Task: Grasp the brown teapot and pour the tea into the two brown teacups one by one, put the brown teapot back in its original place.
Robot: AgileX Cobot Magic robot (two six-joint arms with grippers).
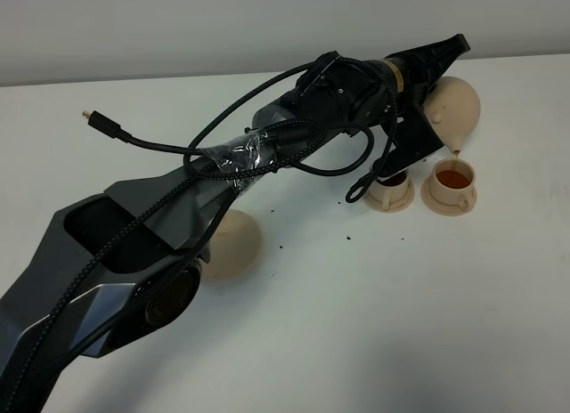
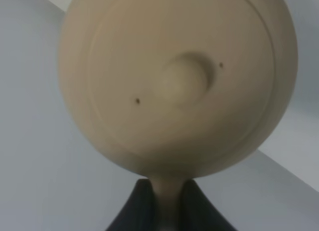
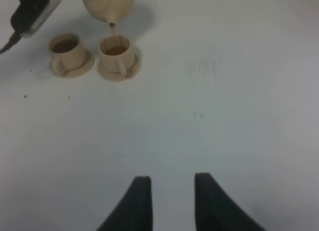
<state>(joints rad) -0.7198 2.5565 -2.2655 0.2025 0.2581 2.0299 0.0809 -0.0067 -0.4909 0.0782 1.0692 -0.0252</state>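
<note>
**Left gripper** (image 2: 167, 213). I saw its fingers (image 2: 134, 213) clamped on the loop handle (image 2: 167, 191) of the brown teapot (image 2: 174, 81). The teapot hung above the worktop (image 1: 374, 324), tipped spout-down at the far right of the exterior view.

**Pour.** A thin stream of tea (image 1: 457, 152) fell from the spout into the right-hand teacup (image 1: 454, 177). That cup stood on its small saucer (image 1: 443, 202) and showed reddish-brown liquid.

**Neighbouring cup.** The left-hand teacup (image 1: 390, 189) stood just beside the first on a matching saucer. It appeared to hold tea as well, though the gripper hid part of it in the exterior view.

**Empty rest.** The flat round saucer (image 1: 236, 248) lay well apart from both cups, nearer the camera and partly under the left arm (image 1: 151, 244). A few dark specks (image 1: 347, 238) dotted the worktop between it and the cups.

**Right gripper** (image 3: 172, 191). Its jaws stood apart, holding nothing, above bare worktop and well away from the teacups.
</note>
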